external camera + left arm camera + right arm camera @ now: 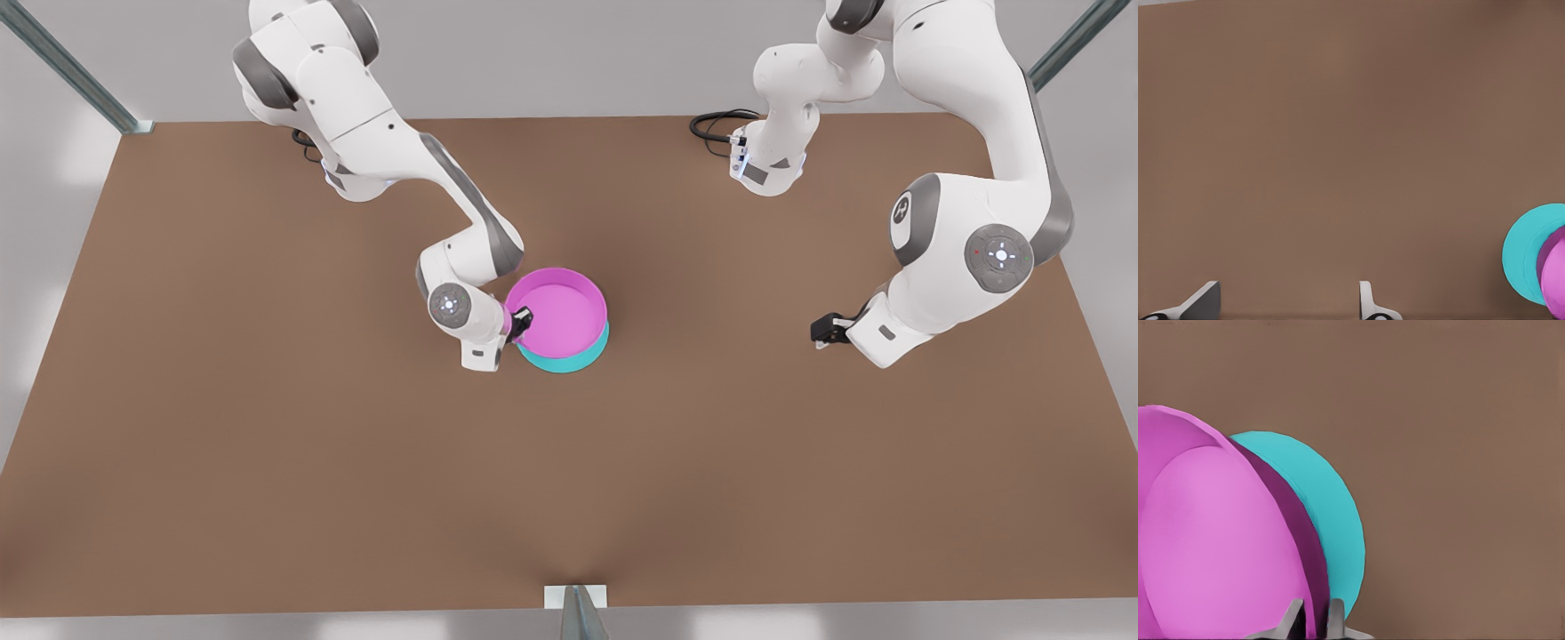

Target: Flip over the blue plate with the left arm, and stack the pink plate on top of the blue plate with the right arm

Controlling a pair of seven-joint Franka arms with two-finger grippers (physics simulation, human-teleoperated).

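The pink plate (562, 311) sits open side up over the blue plate (569, 363), near the table's middle. It is shifted a little, so a turquoise crescent shows at its near side. My right gripper (520, 317) is at the pink plate's rim on the front view's left. In the right wrist view, that gripper (1315, 620) is shut on the rim of the pink plate (1218, 540), and the blue plate (1331, 513) shows a flat face behind. My left gripper (822, 333) waits open at the front view's right, high over bare table (1285, 307), away from the blue plate (1525, 253).
The brown table (267, 444) stretches wide on all sides of the plates. A black cable (711, 124) lies at the back by one arm's base. Metal frame posts stand at the back corners, and a bracket (576, 597) sits at the front edge.
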